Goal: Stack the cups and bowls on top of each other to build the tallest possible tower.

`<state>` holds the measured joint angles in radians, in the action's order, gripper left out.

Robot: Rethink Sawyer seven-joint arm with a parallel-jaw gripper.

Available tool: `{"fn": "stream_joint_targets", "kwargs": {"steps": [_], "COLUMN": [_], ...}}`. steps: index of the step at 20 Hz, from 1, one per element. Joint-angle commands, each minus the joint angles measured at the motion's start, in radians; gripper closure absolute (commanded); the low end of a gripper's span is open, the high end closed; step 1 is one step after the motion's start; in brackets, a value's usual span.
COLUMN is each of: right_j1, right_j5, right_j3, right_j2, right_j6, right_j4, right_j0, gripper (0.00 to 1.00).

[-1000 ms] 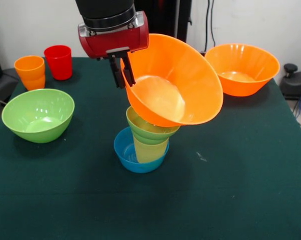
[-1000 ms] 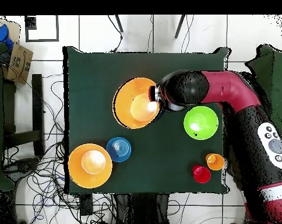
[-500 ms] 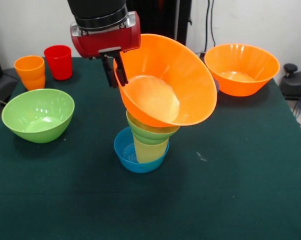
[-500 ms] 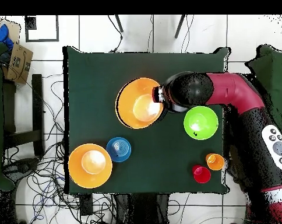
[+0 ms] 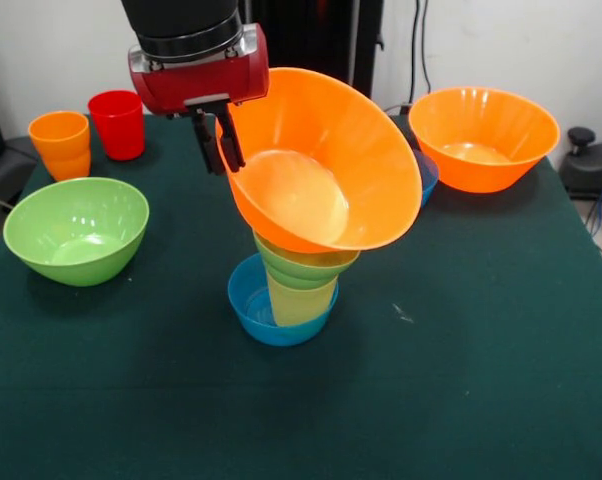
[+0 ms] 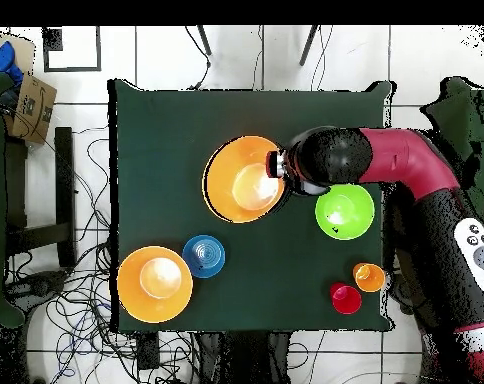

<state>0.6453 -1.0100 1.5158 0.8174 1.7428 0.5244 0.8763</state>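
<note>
claw [image 5: 219, 148] moved sideways, gripping tilted large orange bowl's [image 5: 326, 165] rim

We see a dark green cloth-covered table [image 5: 481, 380]. On it: lg green plastic bowl [image 5: 76, 230], orange tumbler [image 5: 60, 143], red tumbler [image 5: 117, 123], lg orange bowl [image 5: 484, 137], sm blue bowl [image 5: 271, 305] w/ the stack.

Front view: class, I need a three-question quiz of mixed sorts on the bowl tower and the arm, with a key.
1. True or false: the very large glossy orange plastic bowl atop the tower sits level.
2. What lies at the tower's bottom: A small blue plastic bowl, B red translucent cup, C large green plastic bowl?
3. Fill in: the gripper grips the top bowl's ____.

Key: 1 false, it tilts; 2 A; 3 rim.
</note>
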Motion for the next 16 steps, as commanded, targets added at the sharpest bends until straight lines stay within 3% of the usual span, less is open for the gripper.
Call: {"fn": "stream_joint_targets", "kwargs": {"steps": [1, 9, 16], "right_j1": [-0.041, -0.057, -0.060], "right_j5": [0.094, 0.115, 0.131], "right_j3": [0.080, 0.109, 0.113], "right_j2": [0.025, 0.054, 0.065], "right_j6": [-0.214, -0.201, -0.190], "right_j4": [0.050, 0.017, 0.028], "right_j0": [0.018, 0.036, 0.039], "gripper": [1.00, 1.00, 1.00]}}
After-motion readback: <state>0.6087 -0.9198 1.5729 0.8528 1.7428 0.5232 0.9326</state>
